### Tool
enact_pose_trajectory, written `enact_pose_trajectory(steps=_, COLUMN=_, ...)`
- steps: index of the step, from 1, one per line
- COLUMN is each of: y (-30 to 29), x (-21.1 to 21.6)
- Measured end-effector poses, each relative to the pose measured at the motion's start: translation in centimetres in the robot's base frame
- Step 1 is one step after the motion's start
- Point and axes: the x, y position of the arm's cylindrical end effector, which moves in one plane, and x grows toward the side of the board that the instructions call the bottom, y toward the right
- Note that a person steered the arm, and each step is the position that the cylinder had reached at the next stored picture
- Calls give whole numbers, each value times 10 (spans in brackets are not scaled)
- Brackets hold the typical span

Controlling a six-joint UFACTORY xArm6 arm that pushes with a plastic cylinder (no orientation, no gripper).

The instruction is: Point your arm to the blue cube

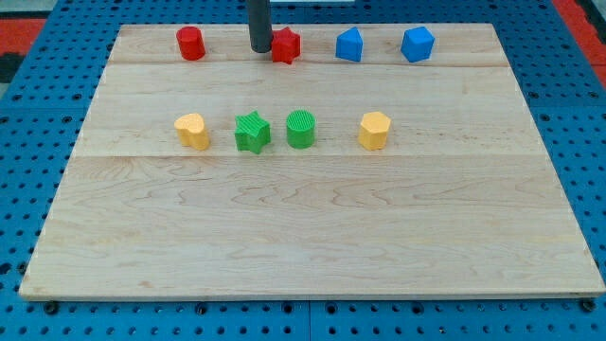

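On a pale wooden board [312, 237] over blue pegboard [28, 142], my tip [259, 50], a bare rod with nothing to open or close, touches the red star [287, 44] at its 9 o'clock. The blue cube [417, 44] sits at the board's 1 o'clock, well apart.

- My rod [259, 24] comes down upright from the view's top edge, left of centre
- My tip [259, 50] rests low, near the view's top
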Motion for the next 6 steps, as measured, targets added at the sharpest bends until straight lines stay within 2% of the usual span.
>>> enact_pose_trajectory(steps=1, y=23, x=48)
enact_pose_trajectory(steps=2, y=153, x=48)
enact_pose_trajectory(steps=3, y=288, x=29)
enact_pose_trajectory(steps=4, y=365, x=27)
enact_pose_trajectory(steps=5, y=386, x=28)
enact_pose_trajectory(steps=6, y=386, x=5)
